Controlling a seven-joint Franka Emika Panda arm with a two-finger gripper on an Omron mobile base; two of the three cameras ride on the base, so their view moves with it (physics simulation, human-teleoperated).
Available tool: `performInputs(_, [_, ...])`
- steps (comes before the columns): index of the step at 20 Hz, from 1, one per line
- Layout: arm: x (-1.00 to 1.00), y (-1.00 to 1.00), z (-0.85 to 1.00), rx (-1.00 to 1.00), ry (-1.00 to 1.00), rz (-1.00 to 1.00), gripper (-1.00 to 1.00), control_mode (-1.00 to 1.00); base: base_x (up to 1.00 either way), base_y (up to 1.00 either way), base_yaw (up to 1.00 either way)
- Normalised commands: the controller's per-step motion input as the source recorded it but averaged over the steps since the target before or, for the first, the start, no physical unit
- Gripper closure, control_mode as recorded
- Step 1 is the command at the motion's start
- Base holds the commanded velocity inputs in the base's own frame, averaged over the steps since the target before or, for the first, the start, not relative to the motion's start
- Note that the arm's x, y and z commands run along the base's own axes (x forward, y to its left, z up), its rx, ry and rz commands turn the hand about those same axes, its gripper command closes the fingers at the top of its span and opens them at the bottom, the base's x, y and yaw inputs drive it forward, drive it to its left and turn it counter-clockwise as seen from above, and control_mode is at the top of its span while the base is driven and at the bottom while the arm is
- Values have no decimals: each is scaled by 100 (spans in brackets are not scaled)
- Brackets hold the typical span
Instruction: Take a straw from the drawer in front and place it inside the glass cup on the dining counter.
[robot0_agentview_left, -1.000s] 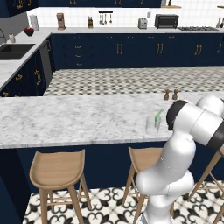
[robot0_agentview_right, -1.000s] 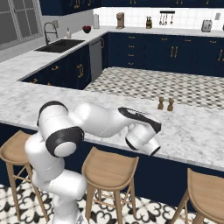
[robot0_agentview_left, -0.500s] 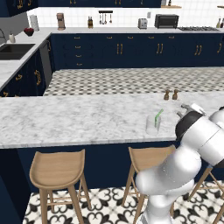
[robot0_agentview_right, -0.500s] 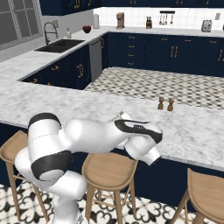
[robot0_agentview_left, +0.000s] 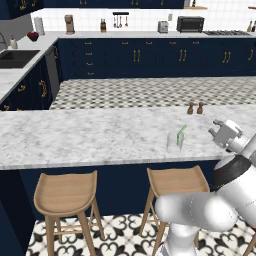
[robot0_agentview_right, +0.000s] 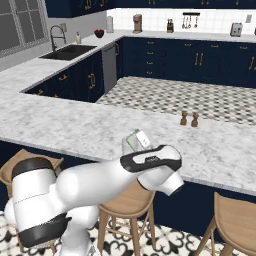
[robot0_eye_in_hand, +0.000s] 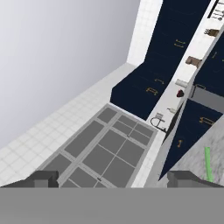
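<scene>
End effector (robot0_agentview_left: 218, 131) is seen empty, fingers parted, held off the table's (robot0_agentview_left: 75, 137) right end. Straw (robot0_agentview_left: 181, 134) is lodged inside the glass cup (robot0_agentview_left: 174, 143) near the front edge. Risk noted: cup may be toppled if clipped by the arm.

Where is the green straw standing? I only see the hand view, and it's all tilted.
Observer: The straw stands in the glass cup.
Operator: Where's the cup?
Observer: On the dining counter, near its front edge, above a stool.
Operator: Is the pincer touching it?
Observer: No, the pincer hangs beside the cup, apart from it.
</scene>
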Motion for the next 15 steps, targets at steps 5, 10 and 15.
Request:
performInputs(5, [-19, 16, 19, -3, 0, -3, -100, -100, 0, 0, 0])
performInputs(10, [-10, 25, 15, -3, 3, -2, -100, -100, 0, 0, 0])
performInputs(15, [-4, 29, 17, -3, 5, -2, -100, -100, 0, 0, 0])
